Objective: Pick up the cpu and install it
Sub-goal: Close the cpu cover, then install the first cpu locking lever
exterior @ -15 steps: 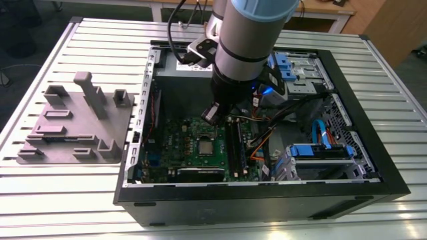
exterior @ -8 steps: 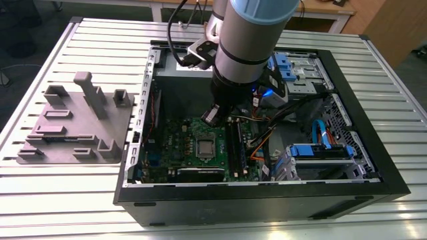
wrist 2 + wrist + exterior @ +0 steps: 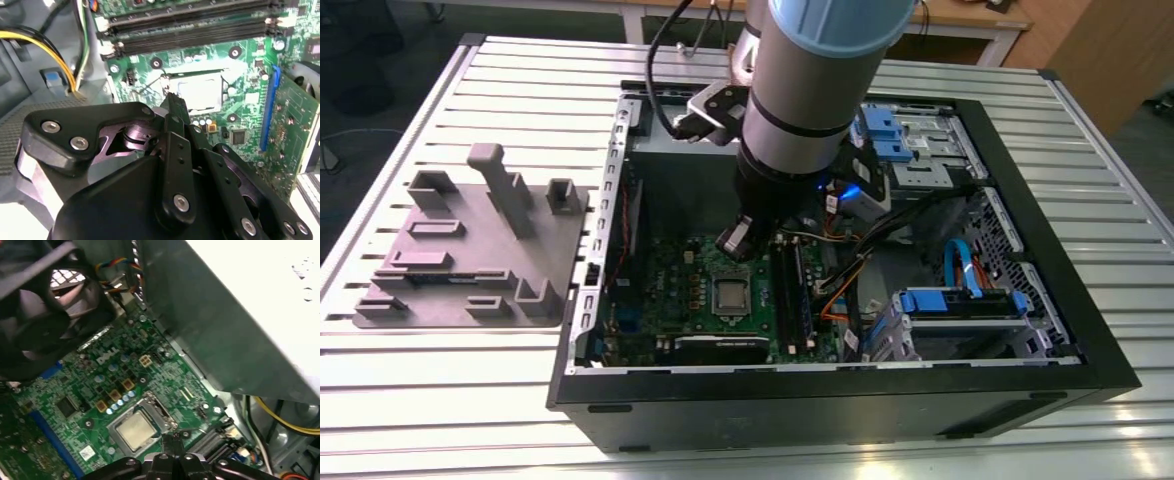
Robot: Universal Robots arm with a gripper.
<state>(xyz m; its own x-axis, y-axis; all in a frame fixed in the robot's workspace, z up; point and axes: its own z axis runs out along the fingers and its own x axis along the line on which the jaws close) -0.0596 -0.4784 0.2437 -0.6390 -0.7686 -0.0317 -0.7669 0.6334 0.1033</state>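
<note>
The cpu [image 3: 731, 293] is a small silvery square lying flat in the metal-framed socket of the green motherboard [image 3: 674, 300], inside the open computer case. Both wrist views show the cpu too [image 3: 200, 92] [image 3: 134, 432], with the socket frame around it. My gripper [image 3: 740, 240] hangs inside the case just above the board, a little behind the cpu and apart from it. In both wrist views the gripper [image 3: 174, 100] [image 3: 169, 439] is shut, its black fingertips together and nothing between them.
Black memory slots [image 3: 190, 30] run beside the socket, and an upright expansion card with a blue slot [image 3: 272, 110] stands on the other side. Yellow cables [image 3: 50, 55], a black fan [image 3: 45, 315], blue drive bays [image 3: 961, 300] and the case walls hem the arm in. A grey fixture plate [image 3: 467, 250] lies on the table at the exterior view's left.
</note>
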